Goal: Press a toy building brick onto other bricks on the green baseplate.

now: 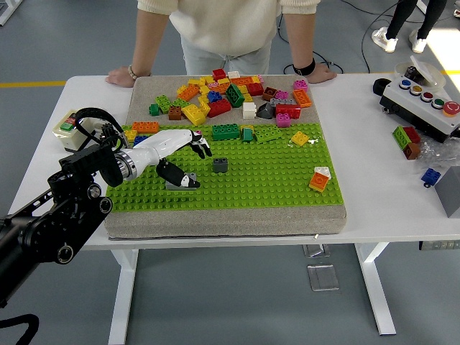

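Note:
The green baseplate (251,183) lies on a grey mat. My left hand (191,165) hovers over its left part, fingers spread and holding nothing. A flat grey brick (175,184) sits on the plate under the thumb (180,177); I cannot tell whether the thumb touches it. A small dark grey brick (220,165) stands just right of the hand. Further back on the plate stand a green brick (225,131), an orange brick (146,127) and a yellow brick (300,138). The hand hides what lies beneath its fingers.
A heap of loose bricks (230,93) fills the mat's far side. An orange and white brick (320,180) stands on the plate's right. A person's hands (121,75) rest on the far table edge. A switch box (72,123) is left, a button box (424,100) right.

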Controlling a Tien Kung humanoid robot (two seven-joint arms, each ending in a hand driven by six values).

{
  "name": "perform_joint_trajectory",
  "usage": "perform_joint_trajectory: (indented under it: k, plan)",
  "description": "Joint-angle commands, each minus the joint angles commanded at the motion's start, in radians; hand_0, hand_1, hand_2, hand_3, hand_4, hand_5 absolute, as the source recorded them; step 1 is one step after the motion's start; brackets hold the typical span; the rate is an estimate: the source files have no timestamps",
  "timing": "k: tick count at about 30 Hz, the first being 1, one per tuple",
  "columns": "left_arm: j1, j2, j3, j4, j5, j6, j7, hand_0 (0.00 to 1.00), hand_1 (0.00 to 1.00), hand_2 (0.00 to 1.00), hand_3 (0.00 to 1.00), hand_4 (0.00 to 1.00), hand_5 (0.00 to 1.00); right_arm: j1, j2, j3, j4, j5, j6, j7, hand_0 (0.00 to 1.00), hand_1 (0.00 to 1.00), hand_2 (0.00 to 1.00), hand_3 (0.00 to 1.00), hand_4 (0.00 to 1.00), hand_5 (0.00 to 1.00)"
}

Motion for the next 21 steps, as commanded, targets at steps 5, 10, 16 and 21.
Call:
perform_joint_trajectory:
  k: [5,10,16,21]
  plan:
    - [-0.015,0.007,-0.016,0.06,0.043,0.047,-0.006,0.773,0.7,0.627,0.619,0.998,0.097,-0.001,-0.001,-0.002,0.0,0.001,0.001,-0.001,0.76,0.688,0.731,0.697,0.976,0.492]
    - [-0.021,0.016,-0.015,0.097,0.059,0.057,-0.011,0.809,0.724,0.637,0.623,0.998,0.088,0.002,-0.002,-0.003,0.0,0.002,0.001,-0.002,0.76,0.688,0.731,0.697,0.976,0.493]
    - [-0.01,0.02,-0.026,0.09,0.016,0.039,-0.015,0.82,0.73,0.657,0.622,0.998,0.093,0.002,-0.001,-0.002,0.0,0.002,0.002,-0.003,0.761,0.688,0.731,0.696,0.976,0.494]
    - [0.027,0.032,-0.086,-0.007,-0.06,-0.009,0.005,0.838,0.741,0.712,0.608,0.998,0.225,0.002,-0.003,0.0,0.0,0.001,0.002,-0.003,0.76,0.688,0.731,0.697,0.976,0.494]
